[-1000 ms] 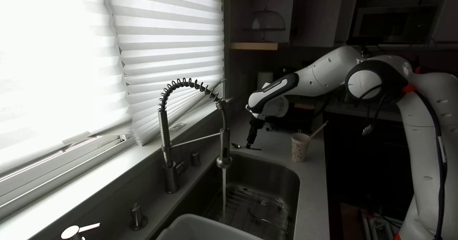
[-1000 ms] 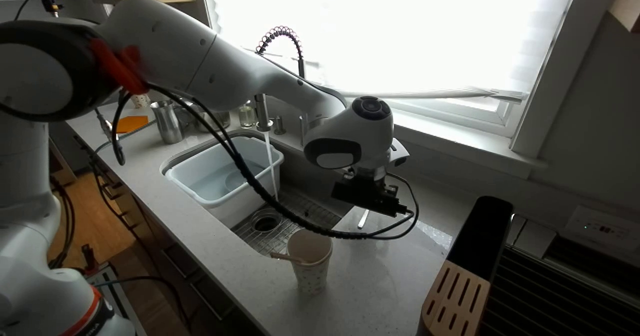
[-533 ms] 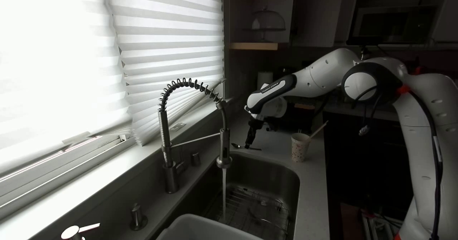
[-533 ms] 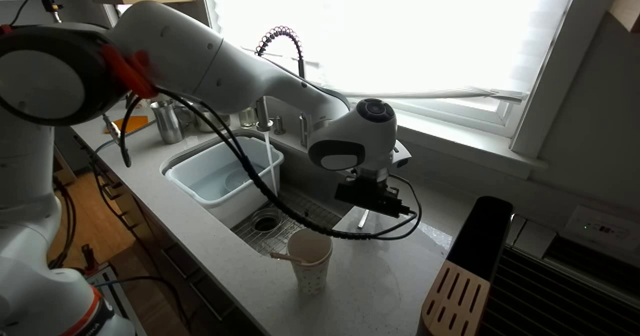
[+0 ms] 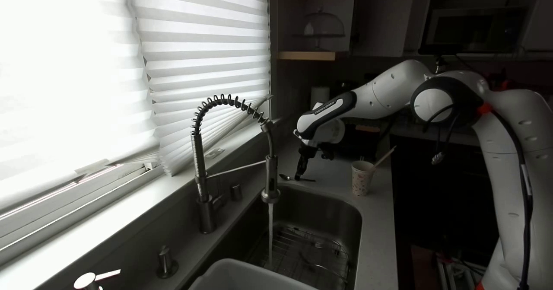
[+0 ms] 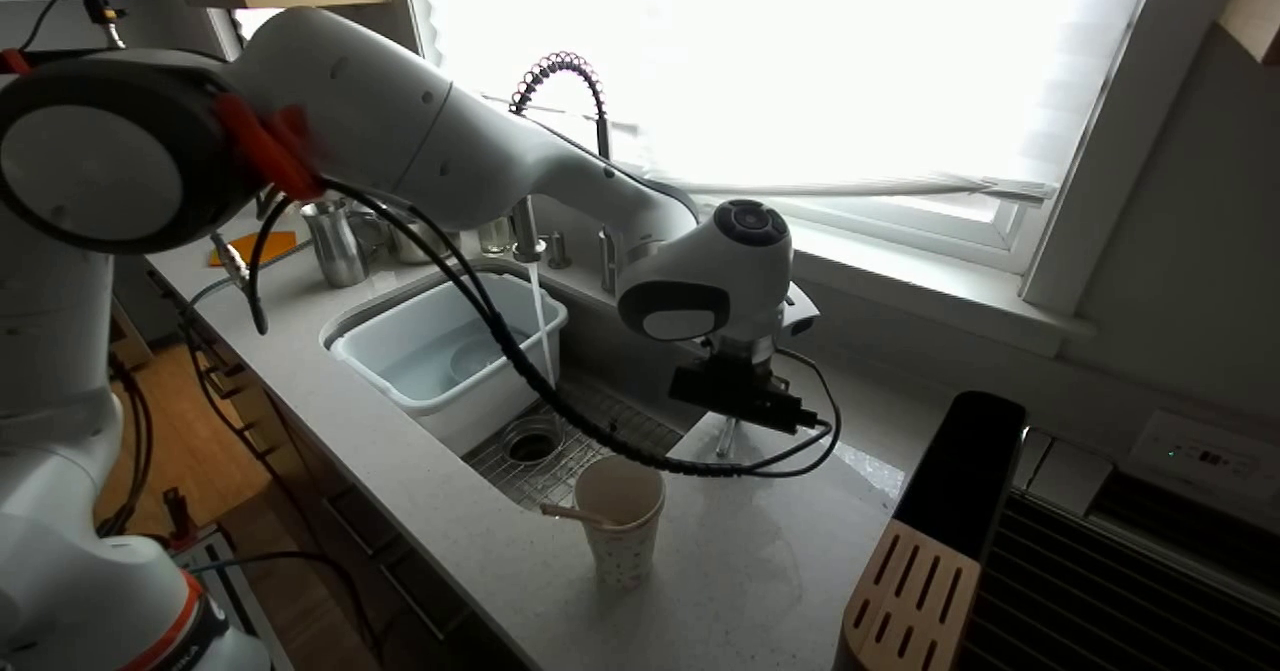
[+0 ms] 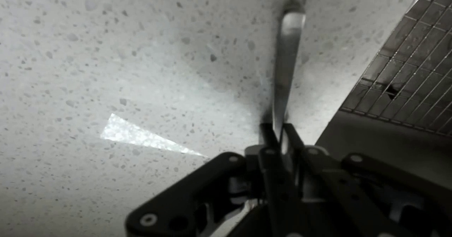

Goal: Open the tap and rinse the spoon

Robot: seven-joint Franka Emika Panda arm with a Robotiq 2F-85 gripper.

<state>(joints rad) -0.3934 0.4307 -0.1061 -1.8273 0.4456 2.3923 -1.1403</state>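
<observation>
The spoon (image 7: 287,53) lies near the sink's edge, its slim silvery handle running forward from my fingers. In an exterior view the spoon's bowl (image 5: 284,176) shows on the window side of the fingertips. My gripper (image 7: 278,126) points down to the counter, its two fingertips pressed close around the handle's middle. From the wrist camera the bowl end is hidden behind the jaws. The tap (image 5: 271,177), with its coiled-spring neck, stands over the sink, and a thin stream of water (image 5: 270,234) falls from its head. The tap (image 6: 527,236) is partly covered by my arm in an exterior view.
The sink (image 5: 328,208) begins right beside the spoon, with a wire rack at its bottom. A pale tub (image 6: 500,421) fills its far part. A paper cup (image 6: 622,541) with a stick stands on the counter near the sink corner. Window sill and blinds border the tap side.
The jaws have come together on the spoon's handle. The hand has shifted slightly toward the window and down, while the water keeps running and the spoon has stayed nearly in place.
</observation>
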